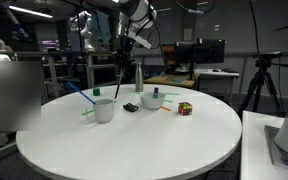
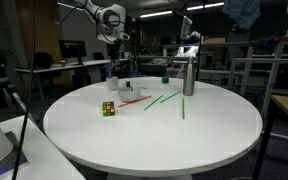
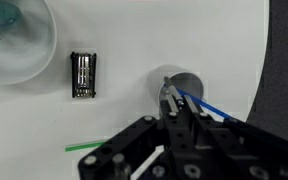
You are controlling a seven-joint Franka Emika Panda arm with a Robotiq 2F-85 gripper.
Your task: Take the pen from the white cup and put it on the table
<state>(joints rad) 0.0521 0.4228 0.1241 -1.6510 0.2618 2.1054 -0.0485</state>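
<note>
My gripper point(image 1: 127, 43) is shut on the thin black pen point(image 1: 120, 75). The pen hangs nearly upright, with its lower end just above the white cup point(image 1: 105, 110) on the round white table point(image 1: 134, 145). A light-blue stick point(image 1: 84, 95) leans out of that cup. In the wrist view the fingers point(image 3: 171, 100) are closed together right over the cup point(image 3: 189, 83), and the light-blue stick point(image 3: 216, 108) points off to the right. The pen shows only end-on between the fingers. The gripper point(image 2: 114, 42) also shows at the far side of the table point(image 2: 164, 140).
A squat white cup with teal things point(image 1: 152, 100) point(image 3: 14, 40), a black tool point(image 1: 130, 106) point(image 3: 82, 75), a silver bottle point(image 1: 138, 75) point(image 2: 188, 75), a Rubik's cube point(image 1: 185, 108) point(image 2: 108, 108) and green sticks point(image 2: 164, 100) point(image 3: 84, 147) are on the table.
</note>
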